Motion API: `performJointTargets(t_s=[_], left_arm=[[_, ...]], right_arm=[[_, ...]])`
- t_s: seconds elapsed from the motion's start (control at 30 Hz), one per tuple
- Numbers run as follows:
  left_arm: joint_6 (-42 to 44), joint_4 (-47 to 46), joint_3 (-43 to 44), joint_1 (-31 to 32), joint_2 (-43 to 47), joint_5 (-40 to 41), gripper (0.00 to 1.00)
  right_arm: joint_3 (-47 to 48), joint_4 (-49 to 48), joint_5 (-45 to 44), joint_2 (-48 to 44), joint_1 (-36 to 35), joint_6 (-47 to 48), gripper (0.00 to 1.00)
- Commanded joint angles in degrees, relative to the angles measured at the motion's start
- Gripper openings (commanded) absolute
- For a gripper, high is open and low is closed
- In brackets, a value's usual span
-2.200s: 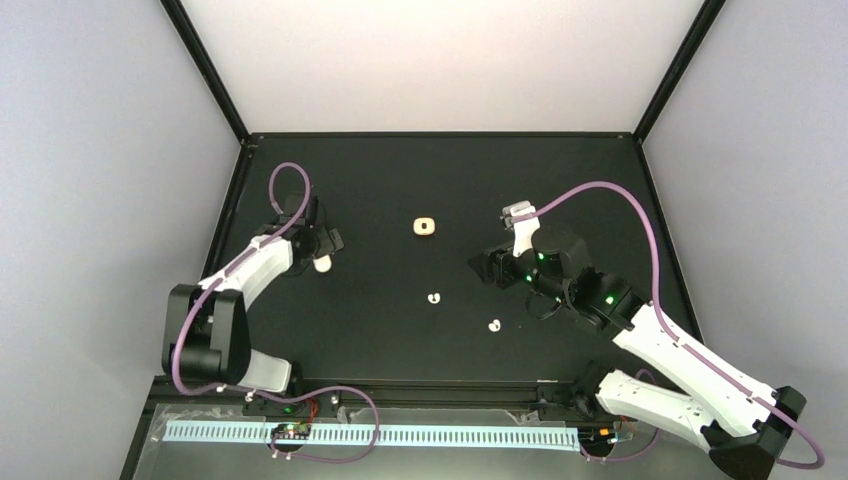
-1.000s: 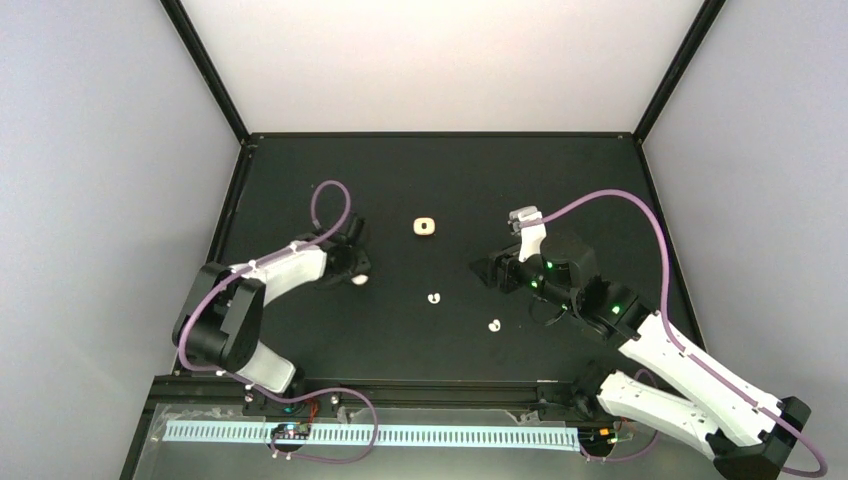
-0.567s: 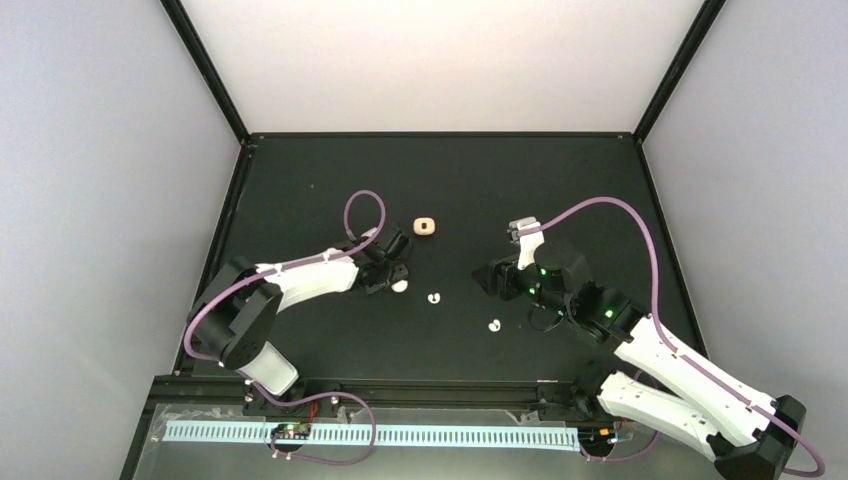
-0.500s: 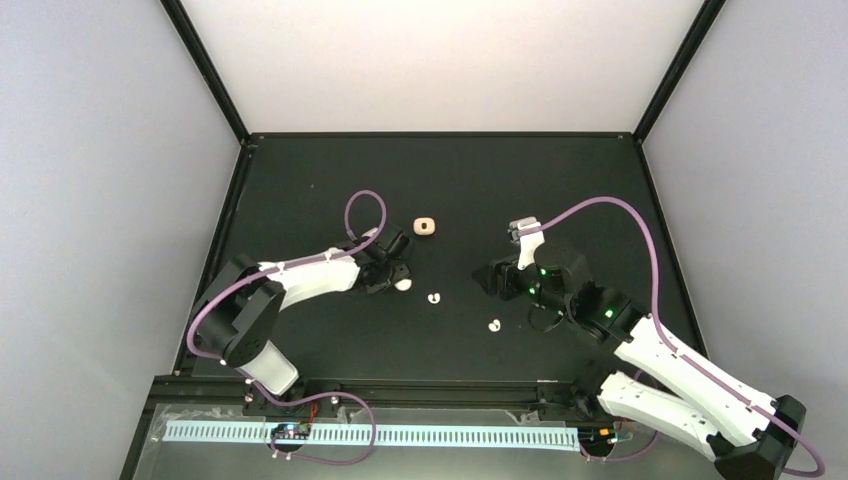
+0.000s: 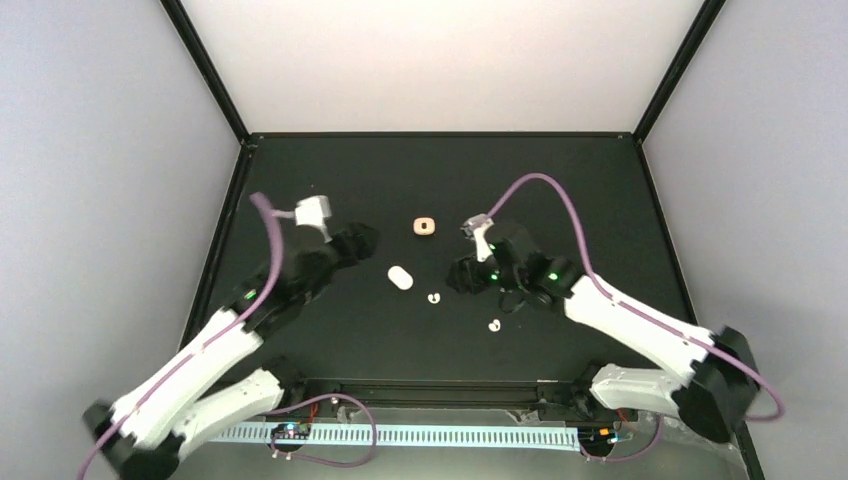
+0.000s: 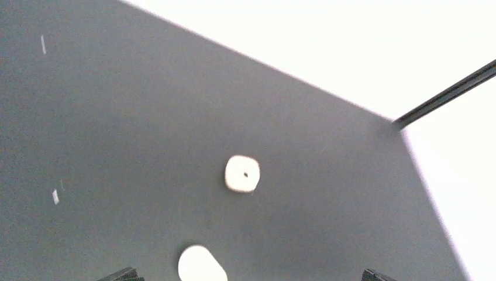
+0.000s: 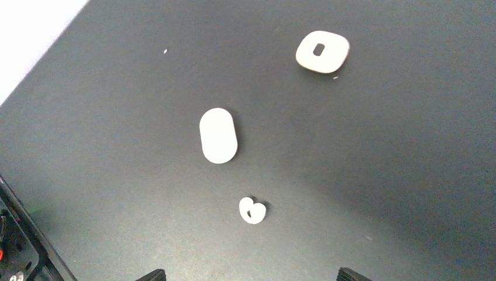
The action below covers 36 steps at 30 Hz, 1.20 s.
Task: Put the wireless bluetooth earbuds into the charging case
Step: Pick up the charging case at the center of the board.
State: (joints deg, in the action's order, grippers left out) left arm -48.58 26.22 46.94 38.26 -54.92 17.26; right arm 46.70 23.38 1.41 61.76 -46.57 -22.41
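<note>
From above, the black table (image 5: 560, 180) has a few little things on it. A white oval case (image 5: 400, 277) lies flat near the middle. A cream square case (image 5: 426, 227) lies a bit farther back, apart from it. One small white earbud (image 5: 433, 298) lies on the table just beside the oval case, on its right and a little nearer. A second earbud (image 5: 494, 325) lies farther right and nearer, on its own. The left pincer (image 5: 358, 241) is to the left of the oval case and does not touch it. The right pincer (image 5: 461, 276) is just to the right of the first earbud. From this high up you cannot tell how wide either pincer is. The left wrist camera shows the left pincer (image 6: 247, 275) spread wide, with one dark tip in each bottom corner and nothing held. The oval case (image 6: 202, 264) peeks in at the bottom edge between the tips, nearer the left one, and the square case (image 6: 242, 174), with a tiny dark dot on top, lies beyond it. The right wrist camera shows the right pincer (image 7: 251, 274) spread too and holding nothing. A curled earbud (image 7: 252, 211) lies on the table just ahead of the gap. Past it lie the oval case (image 7: 218, 135) and then the square case (image 7: 322, 51).
</note>
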Motion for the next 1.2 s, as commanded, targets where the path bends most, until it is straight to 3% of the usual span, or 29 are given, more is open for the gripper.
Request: performJointTargets(t_s=[0.0, 0.17, 0.37, 0.53, 0.83, 1.17], left_arm=[[23.9, -0.6, -2.5, -0.6, 19.6, 7.5, 0.99], [33.6, -0.8, -4.2, -0.6, 30.5, 6.2, 0.99], [34.2, 0.8, -8.3, -0.6, 32.9, 2.8, 0.99], [35.2, -0.3, -9.3, -0.7, 34.1, 1.7, 0.99], [36.0, -0.2, -9.2, -0.6, 35.8, 2.0, 0.99], [34.3, 0.2, -10.1, -0.7, 38.0, 5.5, 0.99]], right_arm=[[6.1, -5.4, 6.8, 12.4, -1.0, 3.9, 0.75], [15.4, -6.3, 6.4, 29.9, -3.8, 9.7, 0.75], [28.4, -0.1, 4.0, 45.7, -6.2, 17.1, 0.75], [34.9, 4.1, 1.1, 53.4, -6.6, 18.9, 0.74], [39.1, 6.9, -1.4, 60.1, -7.5, 20.0, 0.66], [34.1, 3.4, -5.8, 57.9, -10.2, 19.9, 0.38]])
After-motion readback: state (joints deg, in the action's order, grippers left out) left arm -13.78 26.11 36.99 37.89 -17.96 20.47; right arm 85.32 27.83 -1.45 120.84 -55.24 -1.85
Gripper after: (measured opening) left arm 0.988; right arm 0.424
